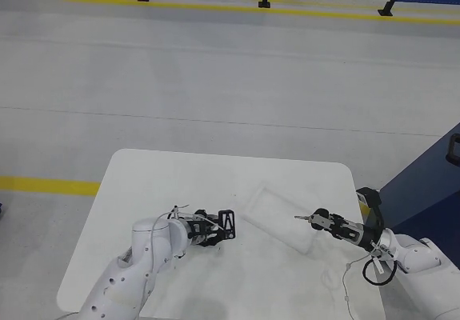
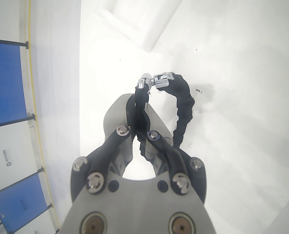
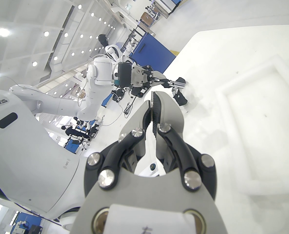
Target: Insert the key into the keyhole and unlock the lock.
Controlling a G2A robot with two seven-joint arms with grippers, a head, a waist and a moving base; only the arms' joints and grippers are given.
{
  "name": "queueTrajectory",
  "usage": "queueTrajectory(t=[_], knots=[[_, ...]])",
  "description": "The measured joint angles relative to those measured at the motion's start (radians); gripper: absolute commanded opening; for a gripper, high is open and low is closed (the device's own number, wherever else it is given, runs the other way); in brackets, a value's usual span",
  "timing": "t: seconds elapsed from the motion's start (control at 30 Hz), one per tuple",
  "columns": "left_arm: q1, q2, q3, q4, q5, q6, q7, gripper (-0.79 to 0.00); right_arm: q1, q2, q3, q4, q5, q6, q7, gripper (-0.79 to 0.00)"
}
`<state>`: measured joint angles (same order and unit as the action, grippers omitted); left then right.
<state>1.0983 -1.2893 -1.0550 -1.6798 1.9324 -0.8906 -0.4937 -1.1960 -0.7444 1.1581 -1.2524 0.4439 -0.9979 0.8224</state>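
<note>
White table [image 1: 154,182], grey floor [image 1: 214,64], blue cabinet [image 1: 438,192]; left claw [image 2: 140,103] clamps lock [image 2: 184,99].

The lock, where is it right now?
In the top view the black cable lock is clamped in the left gripper, over the table's left half, just beside the shallow white tray.

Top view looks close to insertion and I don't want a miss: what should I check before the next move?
1. Lock held firmly: ok, the left gripper is shut on its black cable.
2. Key held: ok, it sticks out of the shut right gripper, pointing toward the lock.
3. Key and lock apart: ok, there is a gap between them, above the tray.
4. Keyhole facing the key: cannot tell. The metal head shows, the keyhole does not.
5. Key lined up with the keyhole: cannot tell.
</note>
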Motion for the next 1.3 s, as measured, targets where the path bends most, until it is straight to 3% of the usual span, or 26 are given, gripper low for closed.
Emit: queueTrajectory(t=[0.13,0.3,0.5,0.77,0.93,1.17,1.3], knots=[[-0.002,0.002,0.013,-0.001,0.018,0.004,0.002,-0.785,0.0,0.0,0.0,0.0,0.0,0.0,0.0,-0.785],[-0.025,-0.01,0.068,0.055,0.056,0.023,-0.105,-0.785,0.0,0.0,0.0,0.0,0.0,0.0,0.0,-0.785],[-0.127,-0.05,0.158,0.21,-0.007,0.036,-0.205,-0.785,0.0,0.0,0.0,0.0,0.0,0.0,0.0,-0.785],[-0.271,-0.124,0.292,0.445,-0.103,0.048,-0.378,-0.785,0.0,0.0,0.0,0.0,0.0,0.0,0.0,-0.785],[-0.323,-0.165,0.351,0.561,-0.141,0.091,-0.437,-0.785,0.0,0.0,0.0,0.0,0.0,0.0,0.0,-0.785],[-0.367,-0.203,0.393,0.647,-0.165,0.128,-0.483,-0.785,0.0,0.0,0.0,0.0,0.0,0.0,0.0,-0.785],[-0.383,-0.218,0.404,0.678,-0.181,0.131,-0.484,-0.554,0.0,0.0,0.0,0.0,0.0,0.0,0.0,-0.785]])
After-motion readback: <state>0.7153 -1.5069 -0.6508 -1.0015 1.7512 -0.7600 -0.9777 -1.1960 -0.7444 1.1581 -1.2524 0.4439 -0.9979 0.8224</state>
